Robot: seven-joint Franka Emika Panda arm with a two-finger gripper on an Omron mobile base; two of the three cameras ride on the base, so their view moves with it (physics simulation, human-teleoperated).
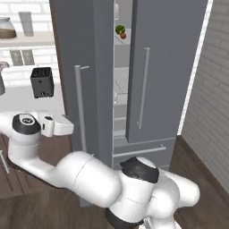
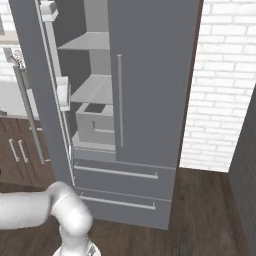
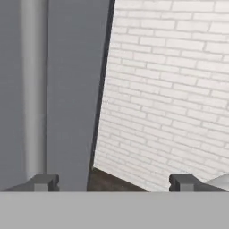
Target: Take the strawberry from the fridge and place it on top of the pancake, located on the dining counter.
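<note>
**Fridge ajar, strawberry high on a shelf**

The gripper (image 3: 112, 183) stands wide apart and holds nothing, its left fingertip (image 3: 44, 182) before the fridge's (image 1: 172, 67) open left door (image 1: 80, 67). Up and right of it, through the gap, the strawberry (image 1: 123, 36) sits touching a green vegetable (image 1: 119, 30). Lower shelves are mostly hidden by the right door.

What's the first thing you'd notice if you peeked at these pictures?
The tall grey fridge with its left door swung partly open. High on a shelf in the gap sit a tiny red strawberry and a green vegetable, touching. The gripper hangs open beside the door's edge, facing a white brick wall.
</note>
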